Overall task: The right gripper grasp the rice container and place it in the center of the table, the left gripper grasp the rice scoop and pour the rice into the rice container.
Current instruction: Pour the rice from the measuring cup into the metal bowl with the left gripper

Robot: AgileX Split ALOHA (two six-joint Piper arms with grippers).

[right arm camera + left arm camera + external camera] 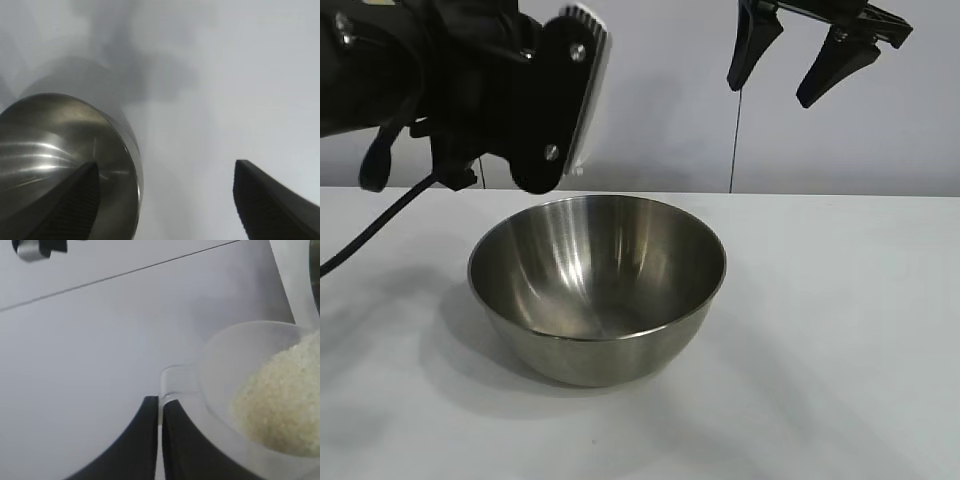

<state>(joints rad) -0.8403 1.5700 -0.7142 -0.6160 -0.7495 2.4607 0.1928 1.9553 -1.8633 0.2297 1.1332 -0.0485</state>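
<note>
The rice container (597, 290), a large shiny steel bowl, stands upright in the middle of the white table (840, 330); its inside shows bare steel. In the left wrist view my left gripper (160, 402) is shut on the thin handle tab of the rice scoop (220, 365), a translucent plastic cup holding white rice (280, 405). The left arm (470, 80) hangs above the bowl's back left, hiding its own fingers. My right gripper (770, 94) is open and empty, high above the bowl's back right. The right wrist view puts the right gripper (166, 165) beside the bowl (60, 145).
A black cable (370, 235) trails from the left arm down towards the table's left side. A plain pale wall stands behind the table. Bare tabletop lies all round the bowl.
</note>
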